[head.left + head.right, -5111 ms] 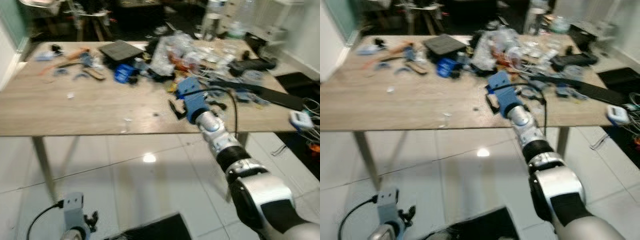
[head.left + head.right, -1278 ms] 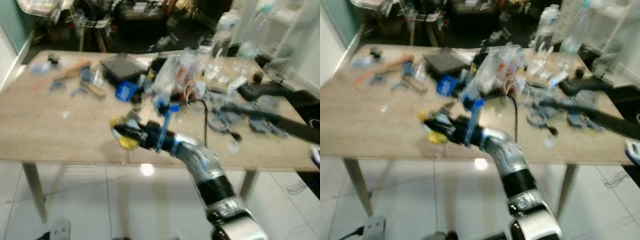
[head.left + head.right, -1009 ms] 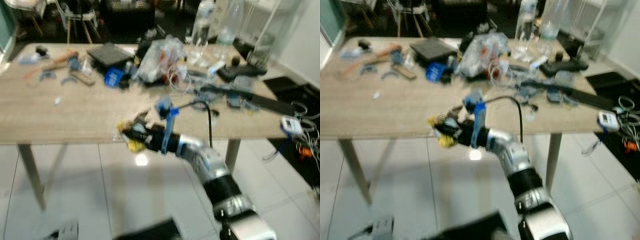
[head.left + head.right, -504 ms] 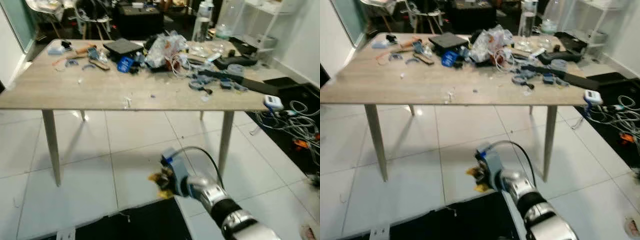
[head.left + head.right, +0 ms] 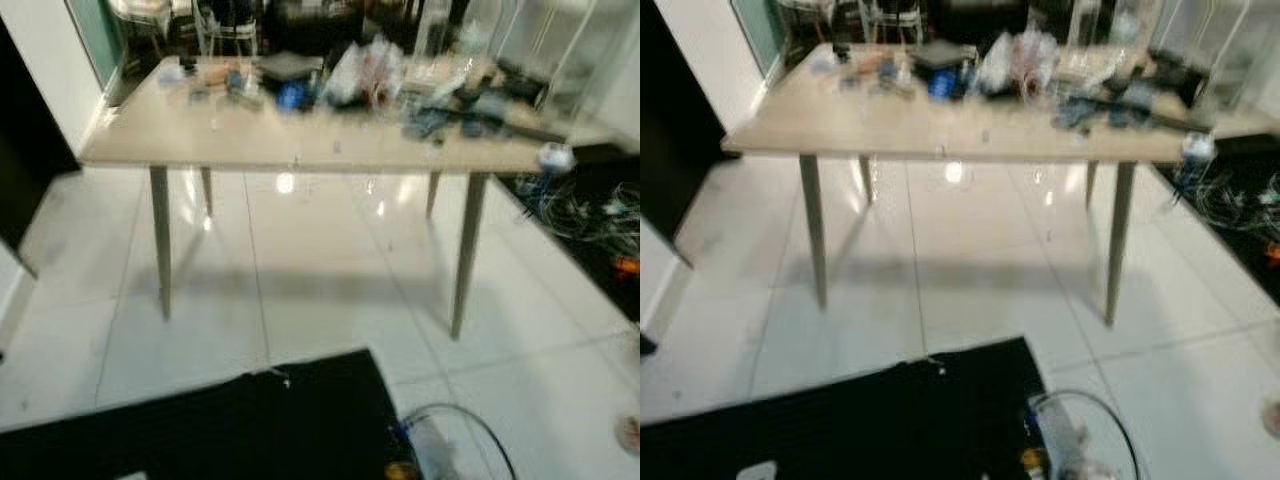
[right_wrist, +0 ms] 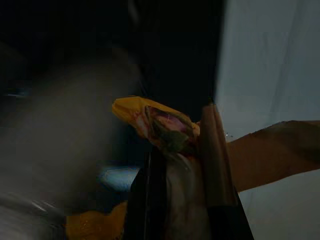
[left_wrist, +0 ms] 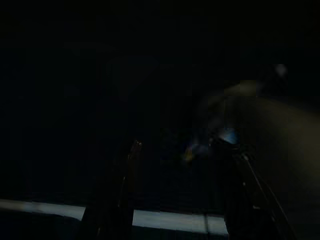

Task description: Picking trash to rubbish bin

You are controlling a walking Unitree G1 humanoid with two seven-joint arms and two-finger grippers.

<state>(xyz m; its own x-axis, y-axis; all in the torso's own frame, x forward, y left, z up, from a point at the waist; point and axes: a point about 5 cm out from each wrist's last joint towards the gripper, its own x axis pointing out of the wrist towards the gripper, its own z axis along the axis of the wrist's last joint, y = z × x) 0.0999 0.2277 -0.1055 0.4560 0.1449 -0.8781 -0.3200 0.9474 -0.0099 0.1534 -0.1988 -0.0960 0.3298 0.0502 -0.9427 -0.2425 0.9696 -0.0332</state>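
Right wrist view: my right gripper (image 6: 175, 165) clamped on yellow printed wrapper (image 6: 160, 122), print unreadable | head views blurred: arm low by black mat; cluttered table (image 5: 200, 145) well beyond | left gripper (image 7: 175, 200) dark, fingers apart.

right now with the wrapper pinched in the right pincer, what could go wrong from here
1. The yellow wrapper sticks out loosely past the right pincer, shut on its crumpled end; it might slip free before it reaches a bin.
2. A looping cable trails beside that arm near the black mat; it could snag.
3. The head views are blurred, so aiming the drop may be unreliable.
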